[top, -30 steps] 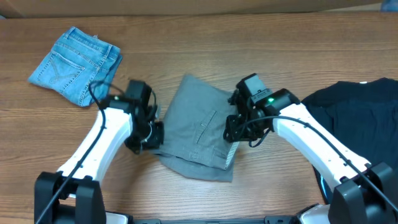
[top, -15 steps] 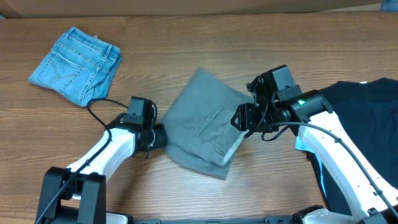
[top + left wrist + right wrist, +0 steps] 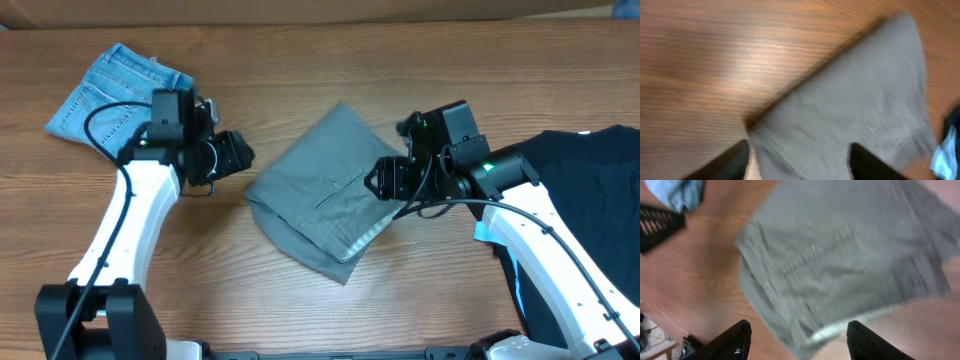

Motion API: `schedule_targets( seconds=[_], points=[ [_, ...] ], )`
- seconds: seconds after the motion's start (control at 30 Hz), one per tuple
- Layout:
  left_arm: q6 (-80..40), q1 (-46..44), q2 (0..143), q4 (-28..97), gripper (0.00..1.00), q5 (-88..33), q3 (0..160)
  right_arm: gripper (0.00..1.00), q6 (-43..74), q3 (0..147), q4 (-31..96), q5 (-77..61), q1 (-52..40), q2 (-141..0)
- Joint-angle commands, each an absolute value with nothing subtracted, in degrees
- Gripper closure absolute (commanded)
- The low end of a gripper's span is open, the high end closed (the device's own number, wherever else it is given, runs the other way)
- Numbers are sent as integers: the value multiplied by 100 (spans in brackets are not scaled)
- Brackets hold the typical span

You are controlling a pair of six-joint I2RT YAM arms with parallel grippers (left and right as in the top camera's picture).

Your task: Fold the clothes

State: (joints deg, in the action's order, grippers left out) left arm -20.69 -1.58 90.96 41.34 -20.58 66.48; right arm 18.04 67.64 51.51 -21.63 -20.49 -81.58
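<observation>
Keep both pincers clear of the grey shorts (image 3: 325,190), folded into a slanted bundle near the middle of the desk (image 3: 300,60), with the left pincer (image 3: 240,157) just off the bundle's left side and the right pincer (image 3: 385,180) at its right edge, each spread wide and gripping nothing. Check the lower right corner, where pale lining (image 3: 368,238) peeks out, and press it flat rather than tug. Cannot tell through the blurred wrist views whether the layers underneath line up.
</observation>
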Motion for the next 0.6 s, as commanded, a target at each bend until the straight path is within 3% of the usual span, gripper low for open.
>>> schedule_targets(
  seconds=[0.0,0.3,0.43,0.57],
  points=[
    [-1682,-434,9102,4797,24,-2818,6687,33,1841,6862,4744,-2021,-2049,-8366],
    [-2128,-980,9102,5352,29,-2836,6125,35,2110,6862,4523,-1868,-2005,-9470],
    [-2585,-1098,9102,5124,21,-2652,5743,37,2307,6862,4519,-1872,-2005,-9911],
    [-3476,-1188,9102,4506,0,-2687,5229,37,2456,6862,4475,-1942,-2005,-10219]
  ],
)
